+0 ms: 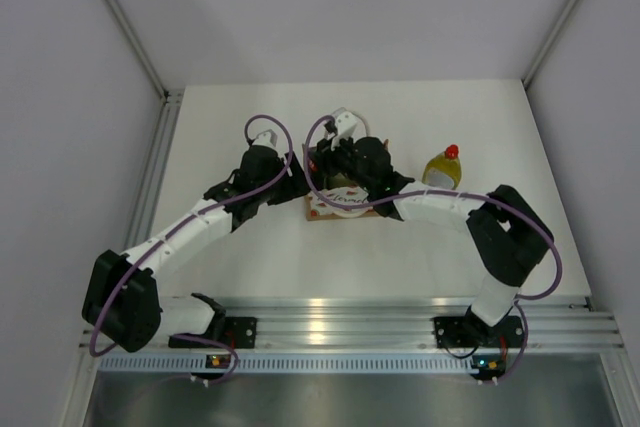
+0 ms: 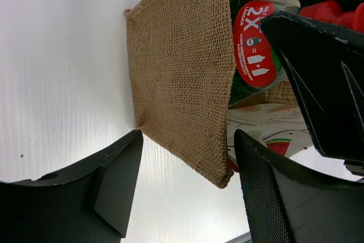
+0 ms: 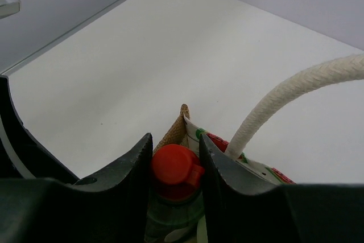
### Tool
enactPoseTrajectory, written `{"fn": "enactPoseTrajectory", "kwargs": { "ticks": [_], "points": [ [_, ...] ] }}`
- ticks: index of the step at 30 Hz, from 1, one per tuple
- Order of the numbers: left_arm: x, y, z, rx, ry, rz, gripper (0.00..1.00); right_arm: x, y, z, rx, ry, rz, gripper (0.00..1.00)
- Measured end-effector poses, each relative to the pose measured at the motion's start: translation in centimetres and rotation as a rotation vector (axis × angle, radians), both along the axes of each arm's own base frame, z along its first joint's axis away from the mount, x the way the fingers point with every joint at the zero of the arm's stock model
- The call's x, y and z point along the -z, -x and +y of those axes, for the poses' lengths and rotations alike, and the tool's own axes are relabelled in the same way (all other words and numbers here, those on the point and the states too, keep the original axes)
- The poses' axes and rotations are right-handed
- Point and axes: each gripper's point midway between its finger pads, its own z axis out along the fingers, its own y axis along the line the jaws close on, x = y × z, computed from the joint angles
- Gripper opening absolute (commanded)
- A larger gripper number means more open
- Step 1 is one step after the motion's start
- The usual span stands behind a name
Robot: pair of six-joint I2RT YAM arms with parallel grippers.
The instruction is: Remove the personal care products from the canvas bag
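Note:
The tan canvas bag stands mid-table, and its burlap side fills the left wrist view. My right gripper is over the bag's mouth, shut on the red cap of the dark green bottle, which is still partly inside the bag. My left gripper is open at the bag's left side, its jaws straddling a corner of the burlap wall without pinching it. The yellow-green bottle with a red cap stands on the table right of the bag. The other bottles are hidden.
A cream rope handle arches up beside my right fingers. The right arm's forearm lies between the bag and the yellow-green bottle. White walls enclose the table on the left, right and back.

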Motion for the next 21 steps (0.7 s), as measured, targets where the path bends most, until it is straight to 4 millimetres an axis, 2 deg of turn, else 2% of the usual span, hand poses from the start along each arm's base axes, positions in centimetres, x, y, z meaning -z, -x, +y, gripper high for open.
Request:
{"fn": "enactPoseTrajectory", "kwargs": {
  "ticks": [15,21],
  "points": [
    [-0.1,0.0,0.0,0.000,0.001,-0.003,0.70,-0.3,0.4,0.1,0.007,0.066,0.003,0.00],
    [-0.2,0.0,0.0,0.000,0.003,-0.005,0.70,-1.4,0.4,0.2,-0.002,0.097,0.015,0.00]
  ]
}}
